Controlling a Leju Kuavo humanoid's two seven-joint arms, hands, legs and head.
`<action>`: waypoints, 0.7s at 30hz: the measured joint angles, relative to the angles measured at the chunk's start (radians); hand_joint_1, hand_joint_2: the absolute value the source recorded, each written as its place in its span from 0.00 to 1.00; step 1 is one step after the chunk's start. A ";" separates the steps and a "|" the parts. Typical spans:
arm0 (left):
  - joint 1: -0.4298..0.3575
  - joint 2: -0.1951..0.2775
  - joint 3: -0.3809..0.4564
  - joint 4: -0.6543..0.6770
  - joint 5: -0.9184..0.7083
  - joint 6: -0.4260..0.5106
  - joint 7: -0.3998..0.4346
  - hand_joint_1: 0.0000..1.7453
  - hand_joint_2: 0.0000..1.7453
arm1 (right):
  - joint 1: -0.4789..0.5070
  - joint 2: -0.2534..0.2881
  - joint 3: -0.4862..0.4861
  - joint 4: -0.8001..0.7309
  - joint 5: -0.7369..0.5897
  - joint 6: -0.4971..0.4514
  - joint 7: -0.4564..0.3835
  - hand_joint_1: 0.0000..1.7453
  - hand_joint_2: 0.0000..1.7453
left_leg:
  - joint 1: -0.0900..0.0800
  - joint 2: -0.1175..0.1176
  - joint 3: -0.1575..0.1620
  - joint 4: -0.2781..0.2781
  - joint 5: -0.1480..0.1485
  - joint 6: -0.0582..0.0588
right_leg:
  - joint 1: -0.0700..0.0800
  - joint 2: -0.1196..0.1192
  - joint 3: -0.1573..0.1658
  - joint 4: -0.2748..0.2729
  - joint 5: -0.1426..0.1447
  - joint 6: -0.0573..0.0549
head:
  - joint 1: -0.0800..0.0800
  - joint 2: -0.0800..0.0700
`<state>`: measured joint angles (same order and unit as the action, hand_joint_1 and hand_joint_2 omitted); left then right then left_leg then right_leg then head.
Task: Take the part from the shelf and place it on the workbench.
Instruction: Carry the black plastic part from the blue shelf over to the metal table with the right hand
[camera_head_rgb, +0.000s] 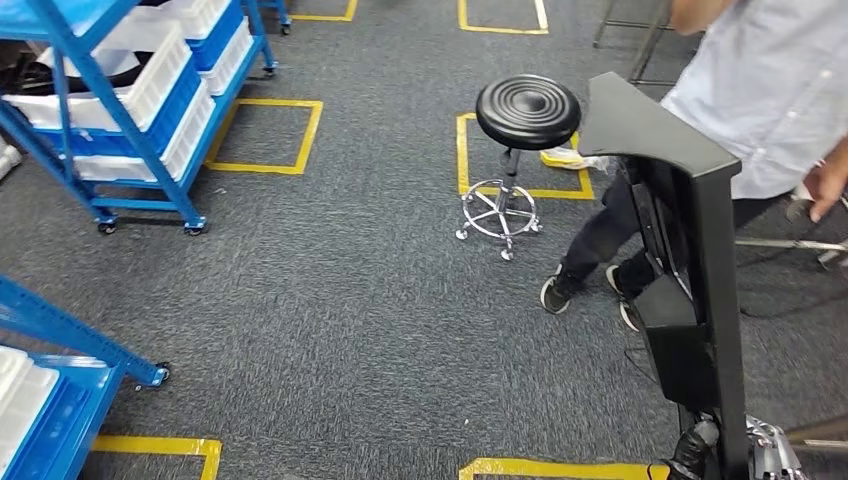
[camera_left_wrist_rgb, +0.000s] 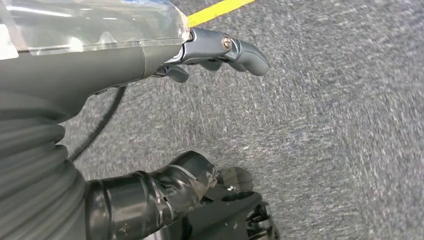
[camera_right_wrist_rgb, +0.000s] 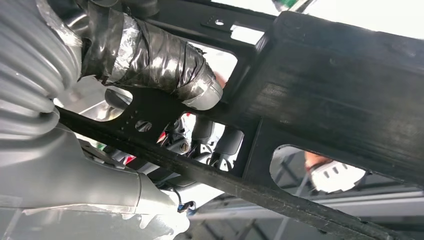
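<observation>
The part (camera_head_rgb: 690, 200) is a long black panel with cut-out windows, standing upright at the right of the head view. My right hand (camera_head_rgb: 700, 448) grips its lower end at the bottom edge of that view. In the right wrist view my right hand (camera_right_wrist_rgb: 150, 60) has its taped thumb pressed over a bar of the part (camera_right_wrist_rgb: 340, 85), with its fingers behind the cut-outs. My left hand (camera_left_wrist_rgb: 150, 55) hangs over grey carpet with thumb and fingers apart and nothing in it.
A blue wheeled shelf (camera_head_rgb: 140, 203) with white bins stands at the far left, and another blue shelf (camera_head_rgb: 60, 335) at the near left. A black round stool (camera_head_rgb: 527, 110) stands ahead. A person (camera_head_rgb: 760, 90) in a light shirt stands just behind the part. Yellow tape squares mark the carpet.
</observation>
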<state>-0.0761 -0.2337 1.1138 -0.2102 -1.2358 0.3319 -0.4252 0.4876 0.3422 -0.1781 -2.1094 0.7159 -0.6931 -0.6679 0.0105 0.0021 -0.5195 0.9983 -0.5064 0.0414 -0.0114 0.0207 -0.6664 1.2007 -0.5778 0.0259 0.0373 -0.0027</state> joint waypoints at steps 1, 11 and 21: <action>0.001 0.000 0.001 0.000 0.000 0.000 0.000 0.00 1.00 | 0.000 0.000 0.000 0.001 0.000 0.000 0.000 1.00 1.00 | -0.002 0.015 -0.001 0.000 -0.001 0.001 | -0.001 -0.008 -0.028 0.062 -0.026 0.003 | 0.000 0.000; -0.004 0.000 0.003 0.000 0.003 0.000 -0.014 0.00 1.00 | -0.001 0.000 0.000 0.006 0.002 0.000 0.000 1.00 1.00 | -0.015 0.115 0.017 0.006 -0.023 -0.023 | 0.018 -0.082 0.102 -0.177 0.079 -0.031 | -0.001 0.000; 0.004 0.003 0.007 0.000 -0.001 0.000 0.000 0.00 1.00 | 0.001 0.003 0.002 0.010 0.009 0.000 0.006 1.00 1.00 | 0.001 -0.021 -0.058 0.144 -0.046 -0.042 | 0.004 0.045 0.102 -0.172 0.085 -0.045 | -0.003 0.000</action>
<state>-0.0722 -0.2312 1.1209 -0.2102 -1.2372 0.3322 -0.4251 0.4890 0.3453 -0.1766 -2.0990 0.7247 -0.6935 -0.6615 0.0111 -0.0185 -0.5774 1.1419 -0.5529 -0.0004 -0.0078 0.0657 -0.5641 1.0287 -0.4927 -0.0189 0.0347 -0.0027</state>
